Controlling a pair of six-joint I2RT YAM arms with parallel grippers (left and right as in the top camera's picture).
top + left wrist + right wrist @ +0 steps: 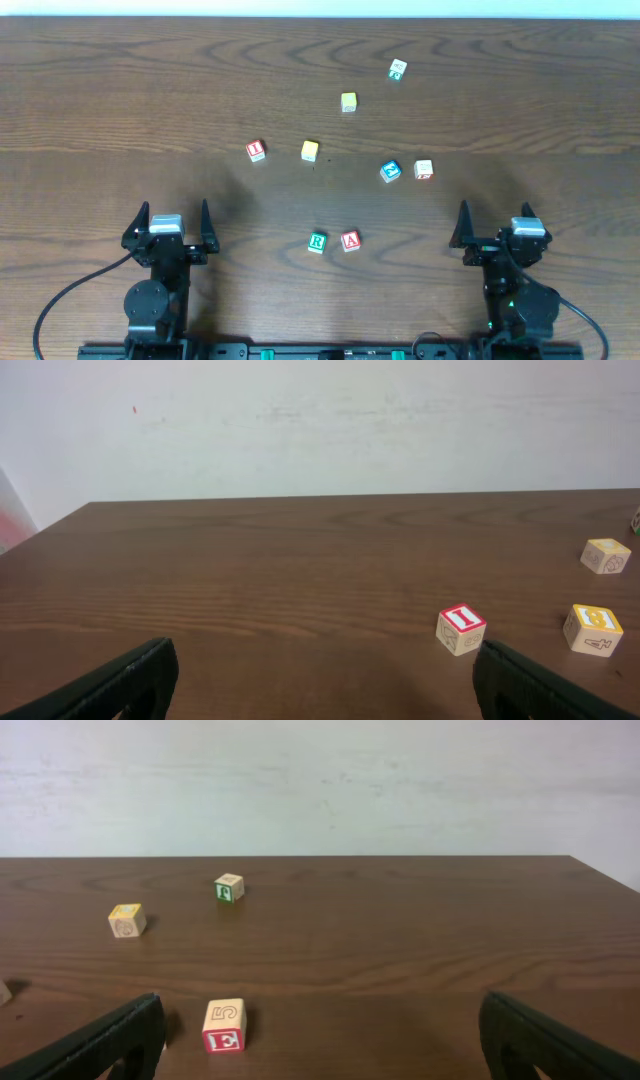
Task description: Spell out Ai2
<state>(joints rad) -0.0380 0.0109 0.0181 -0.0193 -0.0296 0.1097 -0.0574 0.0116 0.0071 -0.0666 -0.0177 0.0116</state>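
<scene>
Eight blocks [309, 150] scattered on dark wood worktop [100, 100], A block [350, 240] near centre; white wall [300, 420] far; both jaws spread, empty.

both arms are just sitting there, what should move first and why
Probably swing the right gripper toward the red A block. It and the left gripper are open and empty, nothing is lined up yet, and A starts the word. The red A block sits beside the green R block, somewhat nearer the right gripper.
</scene>
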